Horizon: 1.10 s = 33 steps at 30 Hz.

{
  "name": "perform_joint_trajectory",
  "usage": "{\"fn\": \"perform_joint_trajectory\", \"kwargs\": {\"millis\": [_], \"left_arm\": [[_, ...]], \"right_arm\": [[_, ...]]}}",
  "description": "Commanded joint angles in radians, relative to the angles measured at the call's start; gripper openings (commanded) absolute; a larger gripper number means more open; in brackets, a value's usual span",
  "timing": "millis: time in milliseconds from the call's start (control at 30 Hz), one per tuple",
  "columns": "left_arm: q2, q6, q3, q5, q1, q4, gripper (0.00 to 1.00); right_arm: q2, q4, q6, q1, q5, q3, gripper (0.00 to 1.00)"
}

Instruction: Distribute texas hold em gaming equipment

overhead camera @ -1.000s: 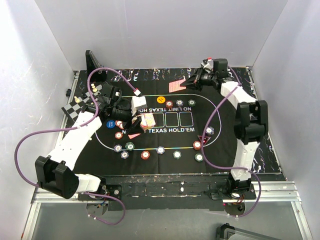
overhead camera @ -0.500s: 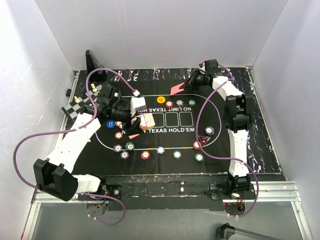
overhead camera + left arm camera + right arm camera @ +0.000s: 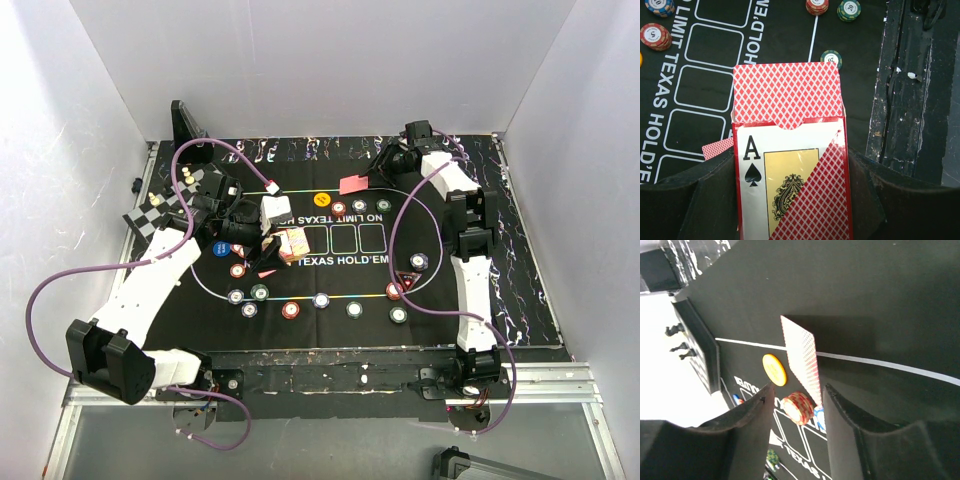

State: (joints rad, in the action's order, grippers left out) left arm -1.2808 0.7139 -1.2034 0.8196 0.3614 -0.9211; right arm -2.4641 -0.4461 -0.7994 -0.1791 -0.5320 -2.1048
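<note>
My left gripper (image 3: 281,243) (image 3: 790,205) is shut on a red-patterned card box (image 3: 788,150) with an ace of spades on its front, held over the black Texas Hold'em mat (image 3: 340,262). At the mat's far edge my right gripper (image 3: 386,167) (image 3: 797,387) stands open. A single red-backed card (image 3: 352,184) (image 3: 802,352) sits loose, tilted on edge, just beyond its jaws. The orange button (image 3: 321,198) (image 3: 774,369) lies nearby. Poker chips (image 3: 321,299) ring the mat's near arc, and three more (image 3: 359,205) sit by the far lettering.
A small chessboard with pieces (image 3: 150,210) sits at the left edge, with a black stand (image 3: 185,125) behind it. Another red card (image 3: 268,272) (image 3: 717,148) lies on the mat under my left gripper. Purple cables loop over both arms. White walls close in three sides.
My right gripper has opened and let go of the red card, which has dropped toward the mat's far edge. That arm swung left and down. The left arm has not moved.
</note>
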Motion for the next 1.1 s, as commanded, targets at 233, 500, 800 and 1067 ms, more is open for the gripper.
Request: {"fn": "perform_joint_trajectory", "kwargs": {"millis": [233,500,800,1067], "left_arm": [[0.052,-0.005,0.002,0.036,-0.004,0.014,0.0],[0.057,-0.005,0.018,0.033,-0.006,0.025,0.0],[0.049,-0.004,0.008,0.035,-0.006,0.047,0.0],[0.037,-0.027,-0.002,0.026,-0.006,0.082,0.0]], "right_arm": [[0.12,-0.126,0.089,-0.003,0.177,-0.031,0.7],[0.463,-0.036,0.1,-0.057,0.086,0.213,0.79],[0.858,0.245,-0.003,-0.287,-0.291,0.741,0.87],[0.933,0.489,-0.164,-0.408,-0.367,0.884,0.89]]}}
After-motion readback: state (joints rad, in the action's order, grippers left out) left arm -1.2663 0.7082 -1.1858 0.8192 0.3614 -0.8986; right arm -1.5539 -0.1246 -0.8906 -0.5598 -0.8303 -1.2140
